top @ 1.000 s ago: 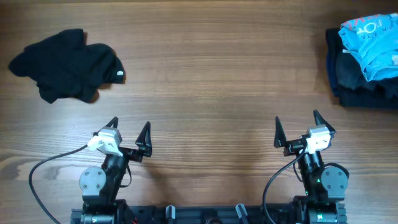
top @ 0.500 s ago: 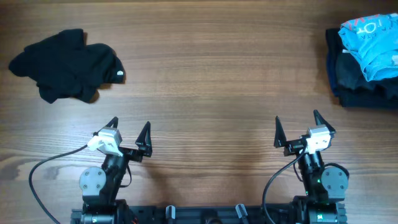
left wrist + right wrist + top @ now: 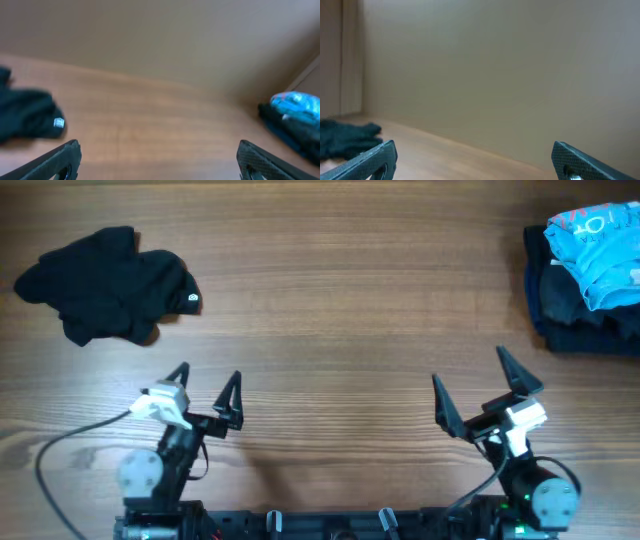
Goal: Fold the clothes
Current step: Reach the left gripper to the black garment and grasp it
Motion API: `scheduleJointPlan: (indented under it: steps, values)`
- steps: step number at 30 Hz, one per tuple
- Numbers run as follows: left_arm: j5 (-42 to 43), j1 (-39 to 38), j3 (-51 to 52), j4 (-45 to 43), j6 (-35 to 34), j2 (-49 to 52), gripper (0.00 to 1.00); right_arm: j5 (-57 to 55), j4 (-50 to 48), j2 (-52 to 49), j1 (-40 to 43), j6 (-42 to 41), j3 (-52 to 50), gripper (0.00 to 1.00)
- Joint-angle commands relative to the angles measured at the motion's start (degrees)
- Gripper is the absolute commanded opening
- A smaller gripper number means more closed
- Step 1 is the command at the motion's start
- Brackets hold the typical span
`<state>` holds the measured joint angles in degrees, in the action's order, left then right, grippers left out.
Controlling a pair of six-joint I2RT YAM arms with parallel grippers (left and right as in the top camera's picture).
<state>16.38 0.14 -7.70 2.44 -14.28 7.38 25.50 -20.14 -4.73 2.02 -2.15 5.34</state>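
The black T-shirt (image 3: 105,285) lies crumpled at the far left of the table, a small white label on its right edge. It also shows in the left wrist view (image 3: 27,119) and in the right wrist view (image 3: 342,138). My left gripper (image 3: 206,382) is open and empty near the front left, well short of the shirt. My right gripper (image 3: 478,383) is open and empty near the front right, tilted a little to the left.
A dark navy folded stack (image 3: 580,310) lies at the far right edge with a light-blue garment (image 3: 598,245) with pink-and-white lettering on top. Both show in the left wrist view (image 3: 295,117). Wooden table (image 3: 340,300) spreads between.
The right arm has lifted and turned, so its fingers sit tilted left. The left gripper shifted slightly. The shirt has not moved.
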Motion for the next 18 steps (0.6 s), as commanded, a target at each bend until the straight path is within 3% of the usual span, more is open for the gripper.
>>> scheduleJointPlan:
  steps: [1,6,12,14,18]
  values:
    - [-1.25,0.39,-15.21,2.82,-0.92,12.11,1.0,3.58,0.48,-11.78,-0.28,-2.54,11.67,1.0]
    - [-1.25,0.42,-40.65,20.2,1.18,37.7,1.0,15.32,6.27,-37.7,-0.28,-5.42,33.07,1.0]
    - [-0.42,0.39,-69.66,43.01,2.05,65.13,1.0,30.71,30.51,-65.33,-0.28,-5.4,60.61,0.99]
    - [-0.24,0.39,-73.96,45.66,1.79,70.99,1.0,37.86,31.1,-72.48,-0.28,-6.47,64.19,1.0]
    - [-2.82,0.39,-74.07,45.38,2.08,77.0,1.0,40.17,30.34,-81.53,-0.31,-7.52,64.17,1.0]
